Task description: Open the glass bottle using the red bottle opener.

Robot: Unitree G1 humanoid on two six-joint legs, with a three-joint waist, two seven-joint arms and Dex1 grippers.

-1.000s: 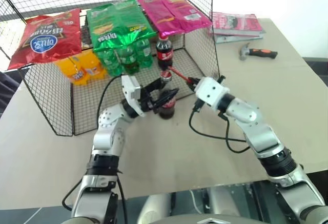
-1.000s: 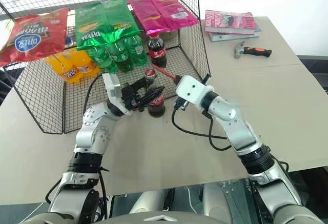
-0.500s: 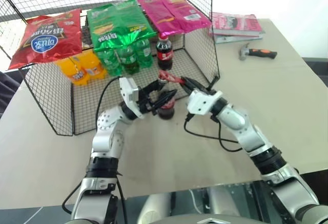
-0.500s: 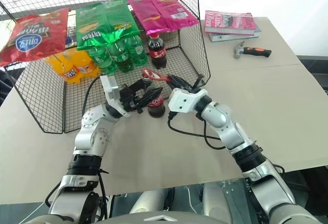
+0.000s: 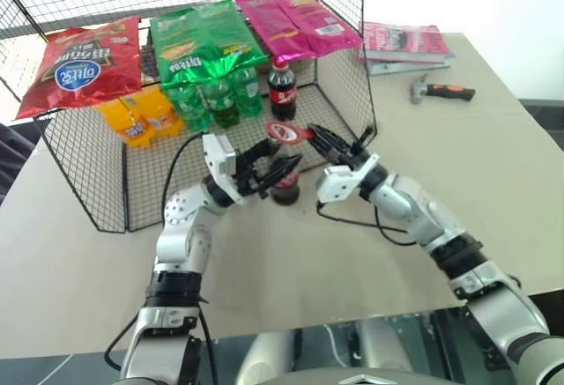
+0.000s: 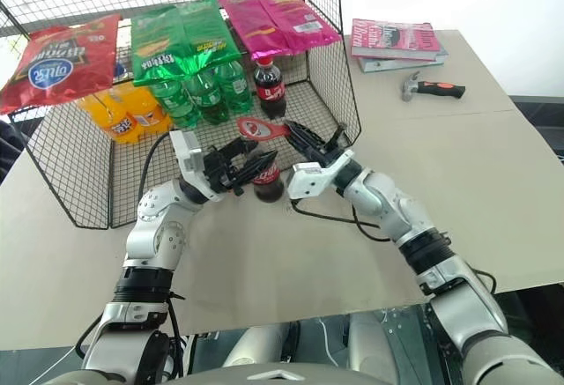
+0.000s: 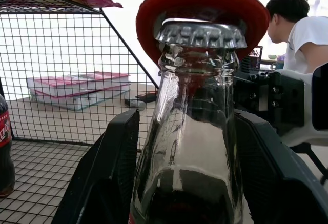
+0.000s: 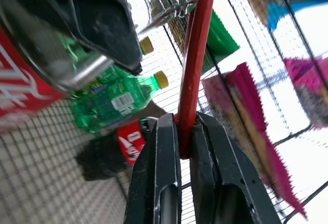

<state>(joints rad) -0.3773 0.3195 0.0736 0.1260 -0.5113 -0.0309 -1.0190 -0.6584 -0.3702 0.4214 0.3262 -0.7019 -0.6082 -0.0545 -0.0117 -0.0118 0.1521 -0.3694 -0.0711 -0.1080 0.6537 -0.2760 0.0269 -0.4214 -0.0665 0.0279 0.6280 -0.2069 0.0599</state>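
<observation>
Red bottle opener (image 8: 195, 65) clenched between right gripper (image 8: 185, 131) jaws; glass bottle (image 7: 192, 131) grasped between left gripper (image 5: 269, 166) jaws.

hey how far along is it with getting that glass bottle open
Done: left claw steadies the glass bottle; right claw grips the red bottle opener. In hand: opener's ring sits at the crown cap. Left: prying it off; the cap is still on.

Looks like a robot test room made up as a small shop. On the big table (image 5: 493, 165), a wire rack (image 5: 348, 59) with chip bags (image 5: 79, 59) on top and soda bottles (image 5: 211, 94) inside. Beside the rack, magazines (image 5: 405, 43) and a hammer (image 5: 441, 92). Beyond the rack, a person (image 7: 297, 24) sitting.
</observation>
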